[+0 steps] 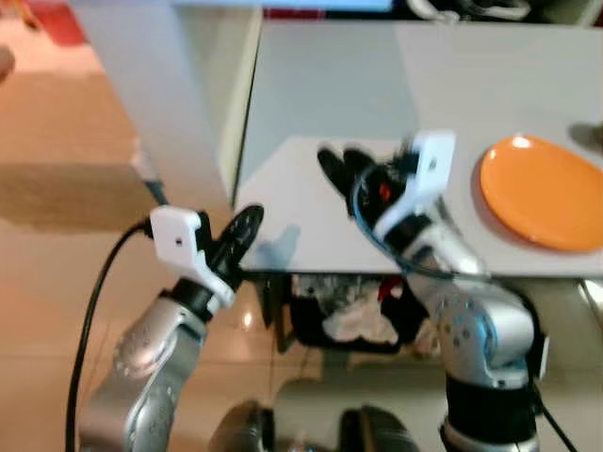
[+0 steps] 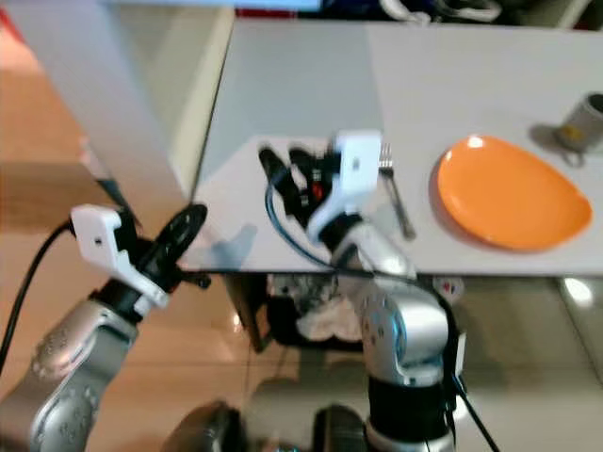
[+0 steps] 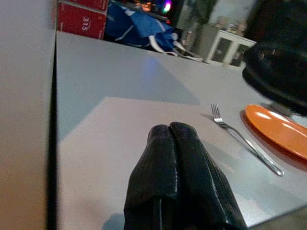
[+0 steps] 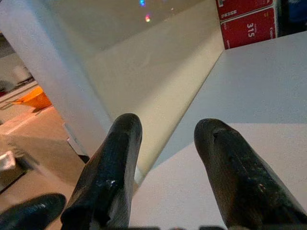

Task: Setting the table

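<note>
While the fork (image 2: 394, 196) lies beside the orange plate (image 2: 509, 193) on the table (image 2: 452, 75), the right gripper (image 2: 285, 162) hovers spread and empty; the left gripper (image 3: 180, 163) is pressed closed, empty.

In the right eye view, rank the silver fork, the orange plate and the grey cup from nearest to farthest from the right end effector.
1. Silver metal fork: just beside the right end effector, toward the robot's right.
2. Round orange plate: further right, past the fork.
3. Small grey cup: farthest, beyond the plate near the table's right edge.

Fork (image 2: 397, 200) beside orange plate (image 2: 513, 193)
</note>
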Robot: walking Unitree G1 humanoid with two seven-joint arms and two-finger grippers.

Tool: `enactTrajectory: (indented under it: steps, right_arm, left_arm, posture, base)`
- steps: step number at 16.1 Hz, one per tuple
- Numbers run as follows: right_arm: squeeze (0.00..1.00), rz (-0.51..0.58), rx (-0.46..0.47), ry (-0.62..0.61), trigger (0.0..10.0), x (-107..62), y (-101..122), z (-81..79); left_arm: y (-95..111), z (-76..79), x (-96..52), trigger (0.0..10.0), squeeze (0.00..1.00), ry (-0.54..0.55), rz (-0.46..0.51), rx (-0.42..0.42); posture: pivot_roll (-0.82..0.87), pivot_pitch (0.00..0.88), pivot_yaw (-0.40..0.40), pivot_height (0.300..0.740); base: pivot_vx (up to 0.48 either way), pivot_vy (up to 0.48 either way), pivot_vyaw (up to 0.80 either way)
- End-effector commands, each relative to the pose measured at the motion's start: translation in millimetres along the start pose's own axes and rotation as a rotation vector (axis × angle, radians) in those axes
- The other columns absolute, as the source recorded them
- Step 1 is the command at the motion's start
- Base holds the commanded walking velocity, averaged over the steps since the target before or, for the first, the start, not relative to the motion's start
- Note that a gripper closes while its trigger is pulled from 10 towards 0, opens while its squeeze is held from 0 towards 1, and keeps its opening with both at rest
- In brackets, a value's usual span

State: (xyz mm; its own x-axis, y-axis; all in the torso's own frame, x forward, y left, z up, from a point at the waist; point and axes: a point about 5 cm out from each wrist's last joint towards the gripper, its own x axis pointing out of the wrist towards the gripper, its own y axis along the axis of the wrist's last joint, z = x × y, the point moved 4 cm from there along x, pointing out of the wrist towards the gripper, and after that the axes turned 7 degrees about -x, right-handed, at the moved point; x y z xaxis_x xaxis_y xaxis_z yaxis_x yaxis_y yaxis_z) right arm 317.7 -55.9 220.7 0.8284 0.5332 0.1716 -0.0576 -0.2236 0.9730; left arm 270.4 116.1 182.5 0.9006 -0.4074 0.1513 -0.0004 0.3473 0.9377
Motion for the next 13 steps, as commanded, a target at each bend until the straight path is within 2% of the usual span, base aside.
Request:
enactTrajectory:
  steps: [1, 8, 11, 13]
  right_arm:
    - [0.0, 0.001, -0.016, 0.042, 10.0, 2.9, -2, -10.5]
    - [0.0, -0.091, -0.241, -0.079, 10.0, 9.7, -33, 1.5]
    - [0.0, -0.134, -0.303, -0.06, 10.0, 7.4, -56, -0.6]
    - [0.0, -0.152, -0.296, -0.028, 10.0, 4.8, -66, -2.6]
  left_arm:
    - [2, -5.7, -2.5, 10.0, 0.0, 0.01, -0.006, 0.01]
    - [-11, -18.9, -4.4, 10.0, 0.0, 0.062, -0.036, 0.03]
    - [-19, -24.7, -1.3, 10.0, 0.0, 0.084, -0.056, 0.043]
    - [-25, -27.9, -2.0, 10.0, 0.0, 0.099, -0.073, 0.056]
  posture:
    - [-0.06, 0.152, 0.015, 0.74]
    - [-0.03, 0.13, 0.009, 0.74]
    - [-0.03, 0.119, 0.015, 0.74]
    - [-0.03, 0.116, 0.018, 0.74]
  base:
    - [0.0, 0.48, 0.0]
    - [0.0, 0.48, 0.0]
    - [0.0, 0.48, 0.0]
    - [0.0, 0.48, 0.0]
